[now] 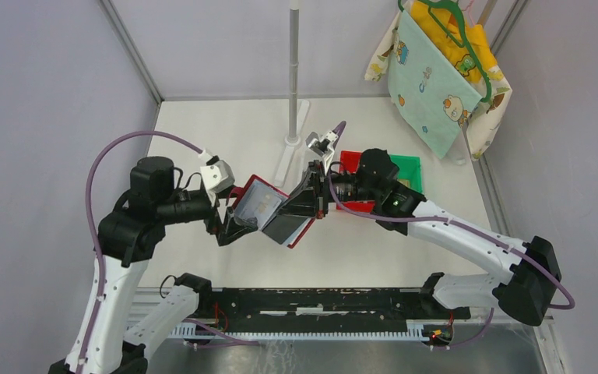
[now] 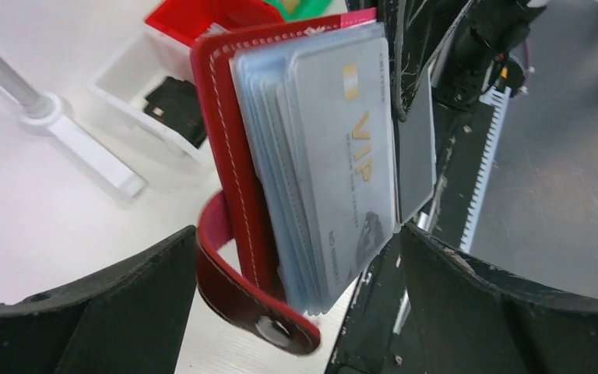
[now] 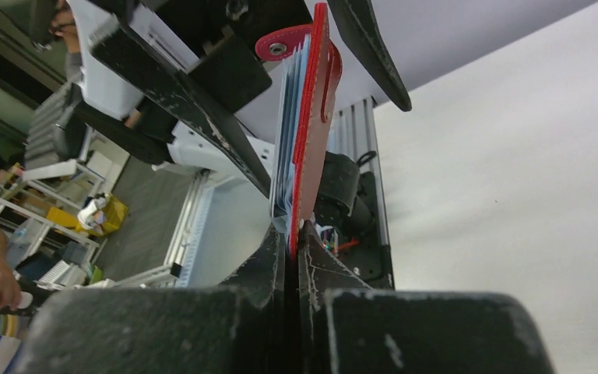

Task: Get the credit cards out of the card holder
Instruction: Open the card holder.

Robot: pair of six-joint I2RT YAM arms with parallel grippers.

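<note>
Two pincers are hanging above your white tabletop [image 1: 226, 132]. Your right pincer [image 3: 294, 234] is pinching the edge of the glossy red folding card holder [image 2: 233, 156]. Your left pincer [image 2: 304, 273] is standing spread around it, with the grey-blue plastic credit cards [image 2: 335, 156] sitting inside.

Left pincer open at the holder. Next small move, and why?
Probably close the left pincer on the front VIP card: its jaws stand open either side of the fanned credit cards, while the right pincer is shut on the card holder by its red edge, bracing it.
</note>
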